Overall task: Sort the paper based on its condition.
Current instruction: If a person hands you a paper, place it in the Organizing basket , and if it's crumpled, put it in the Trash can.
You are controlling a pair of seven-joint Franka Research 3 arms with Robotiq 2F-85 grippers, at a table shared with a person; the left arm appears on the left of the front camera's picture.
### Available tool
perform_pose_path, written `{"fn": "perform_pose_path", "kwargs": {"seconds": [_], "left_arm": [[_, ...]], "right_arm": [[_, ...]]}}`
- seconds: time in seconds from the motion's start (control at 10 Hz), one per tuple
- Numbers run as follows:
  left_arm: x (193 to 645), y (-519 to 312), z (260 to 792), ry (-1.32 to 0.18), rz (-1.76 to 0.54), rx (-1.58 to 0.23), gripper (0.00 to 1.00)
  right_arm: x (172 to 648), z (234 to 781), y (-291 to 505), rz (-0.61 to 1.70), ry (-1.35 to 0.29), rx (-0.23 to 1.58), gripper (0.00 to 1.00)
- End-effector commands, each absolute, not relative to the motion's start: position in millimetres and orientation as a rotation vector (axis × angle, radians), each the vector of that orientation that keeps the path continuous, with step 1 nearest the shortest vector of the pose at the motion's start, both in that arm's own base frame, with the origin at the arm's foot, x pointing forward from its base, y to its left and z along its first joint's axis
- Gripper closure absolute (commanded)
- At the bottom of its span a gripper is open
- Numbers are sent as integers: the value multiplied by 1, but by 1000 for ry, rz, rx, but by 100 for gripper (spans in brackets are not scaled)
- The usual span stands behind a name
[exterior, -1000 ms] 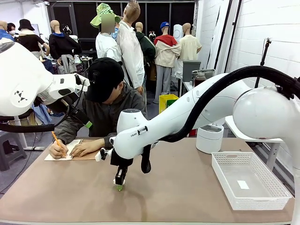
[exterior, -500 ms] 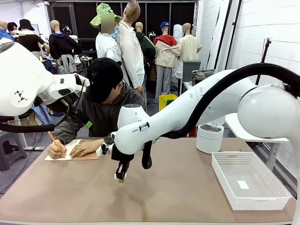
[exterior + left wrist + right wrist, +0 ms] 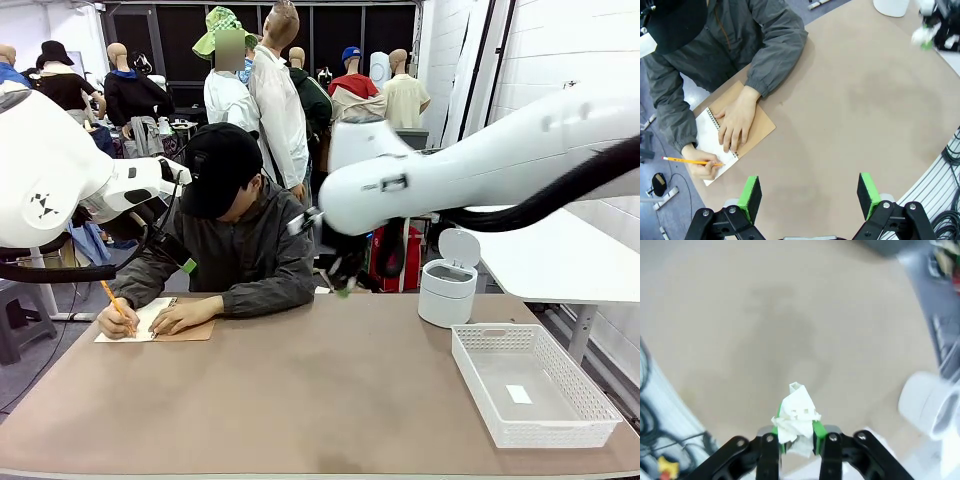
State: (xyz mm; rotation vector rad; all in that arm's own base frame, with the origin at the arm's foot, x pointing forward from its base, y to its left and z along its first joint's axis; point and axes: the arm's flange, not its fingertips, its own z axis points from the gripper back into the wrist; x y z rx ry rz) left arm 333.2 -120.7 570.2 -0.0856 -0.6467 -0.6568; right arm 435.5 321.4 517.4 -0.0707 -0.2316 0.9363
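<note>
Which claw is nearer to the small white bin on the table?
Right. The right claw hangs in the air just to the left of the bin, gripping crumpled paper. The left claw is open, far off to the left, near the notebook.

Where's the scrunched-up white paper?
The crumpled white paper is pinched in the right gripper, held up above the brown table, between the writing person and the small white round bin.
</note>
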Motion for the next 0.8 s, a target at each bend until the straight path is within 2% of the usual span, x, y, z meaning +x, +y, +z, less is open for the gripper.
{"fn": "perform_pose_path", "kwargs": {"seconds": [0.0, 0.3, 0.4, 0.7], "left_arm": [[333, -120, 570, -645, -657, -85, 0], [333, -120, 570, -645, -657, -85, 0], [333, -120, 570, -645, -657, -85, 0], [333, -120, 570, -645, -657, -85, 0]], "right_arm": [[437, 512, 287, 739, -284, -164, 82], [439, 535, 245, 598, -359, -155, 82], [451, 537, 249, 676, -294, -137, 82], [451, 537, 249, 676, -294, -137, 82]]}}
